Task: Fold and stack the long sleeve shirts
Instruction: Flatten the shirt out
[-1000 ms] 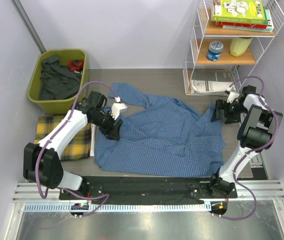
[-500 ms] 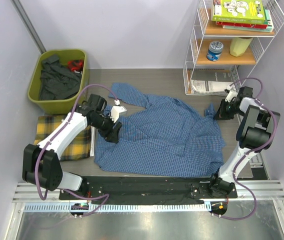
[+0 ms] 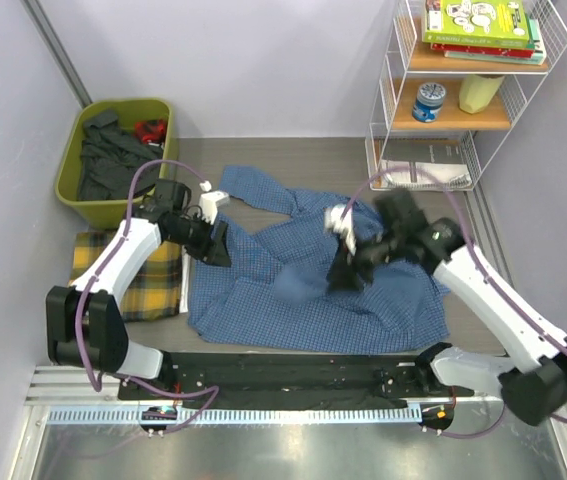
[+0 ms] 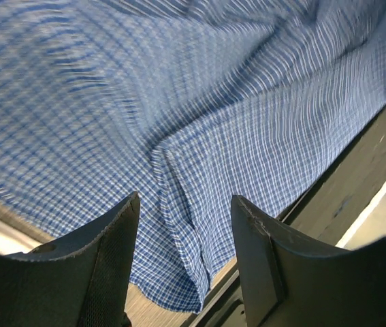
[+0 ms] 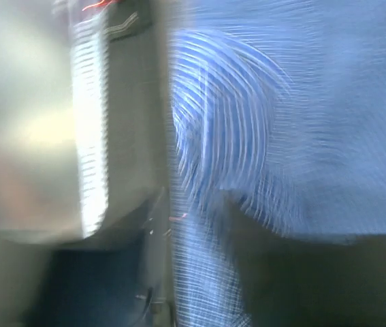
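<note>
The blue fine-check long sleeve shirt (image 3: 283, 305) lies spread and rumpled across the middle of the table. The yellow plaid shirt (image 3: 143, 280) lies folded at the left. My left gripper (image 3: 215, 245) hangs over the blue shirt's left edge; in the left wrist view it (image 4: 186, 208) stands open above the cloth (image 4: 213, 102), nothing between the fingers. My right gripper (image 3: 341, 275) is over the shirt's middle, smeared by motion. The right wrist view shows only blurred blue cloth (image 5: 281, 102) and dark finger shapes, so its grip is unclear.
A green bin (image 3: 123, 103) with dark clothes stands at the back left. At the back right is a white wire shelf (image 3: 393, 110) with books and jars. A black mat (image 3: 293, 370) runs along the near edge by the arm bases.
The right arm has swung fast from the shirt's right sleeve by the shelf to over the shirt's middle. The left gripper has drifted slightly back and left.
</note>
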